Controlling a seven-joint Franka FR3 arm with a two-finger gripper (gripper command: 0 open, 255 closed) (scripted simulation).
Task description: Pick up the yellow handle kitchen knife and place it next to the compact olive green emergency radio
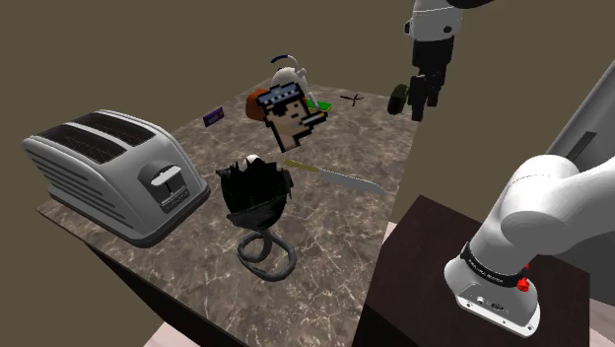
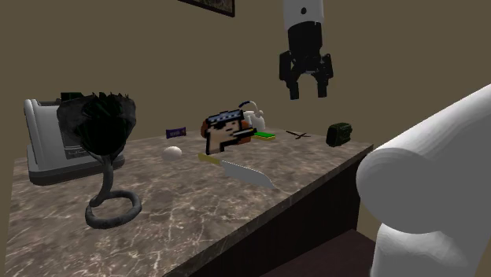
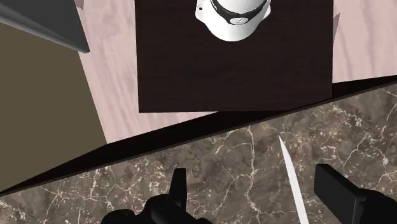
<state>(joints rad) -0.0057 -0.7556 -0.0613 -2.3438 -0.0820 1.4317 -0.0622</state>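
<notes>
Gripper (image 2: 307, 91) empty, spread wide, high in upper middle of frame; best descend onto knife (image 2: 241, 170) handle, jaws across it, avoiding blade.

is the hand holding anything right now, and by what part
Nothing is held. The hand hangs open in the air, and the knife stands on its edge on the table, untouched.

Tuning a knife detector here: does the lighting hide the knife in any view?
Shoulder view: dim overall, yet the knife blade gleams pale on the dark counter. Second exterior view: blade bright, handle dull. Wrist view: blade a thin white sliver, evenly lit.
</notes>
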